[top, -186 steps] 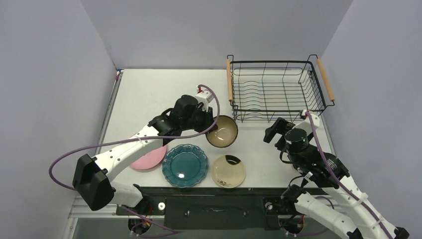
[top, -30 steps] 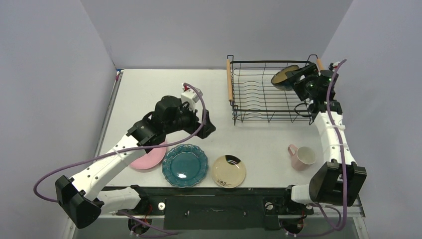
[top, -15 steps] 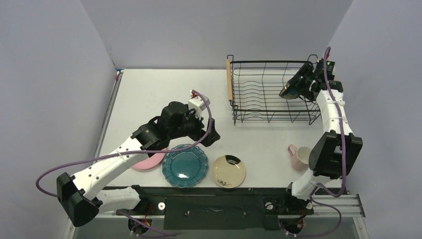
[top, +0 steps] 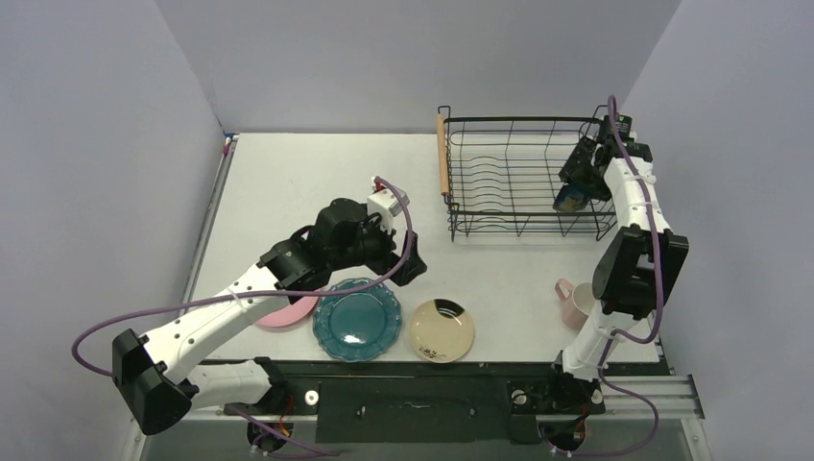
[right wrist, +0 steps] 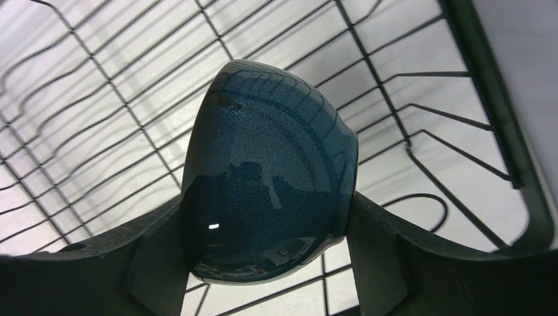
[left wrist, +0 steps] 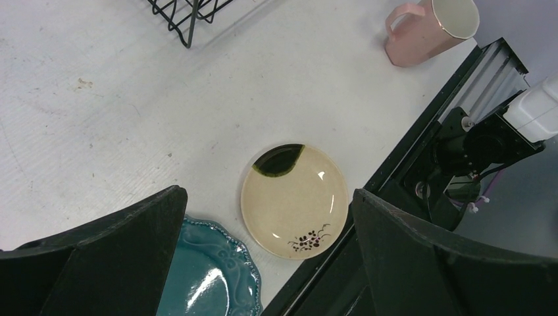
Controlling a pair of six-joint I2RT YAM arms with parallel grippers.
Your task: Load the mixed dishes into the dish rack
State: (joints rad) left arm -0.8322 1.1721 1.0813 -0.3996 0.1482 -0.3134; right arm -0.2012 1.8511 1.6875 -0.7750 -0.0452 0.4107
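Observation:
My right gripper (top: 574, 182) is shut on the dark-teal bowl (top: 569, 199), which it holds tipped on its side just above the wires at the right end of the black dish rack (top: 509, 120). The right wrist view shows the bowl's glossy outside (right wrist: 270, 171) pinched between both fingers over the rack floor (right wrist: 85, 99). My left gripper (top: 408, 264) hangs open and empty above the cream dish (left wrist: 294, 199) and the teal scalloped plate (left wrist: 204, 276). The pink plate (top: 288, 309) lies partly under the left arm. The pink cup (top: 581, 301) stands upright at the right.
The teal plate (top: 357, 319) and cream dish (top: 442, 329) sit close to the table's black front rail (top: 413, 370). The rack's wooden handles (top: 442, 154) run along its short sides. Grey walls close in the table on three sides.
The right arm has brought the bowl down from above the rack's rim into its right end, turning it onto its side. The left gripper drifted slightly toward the plates.

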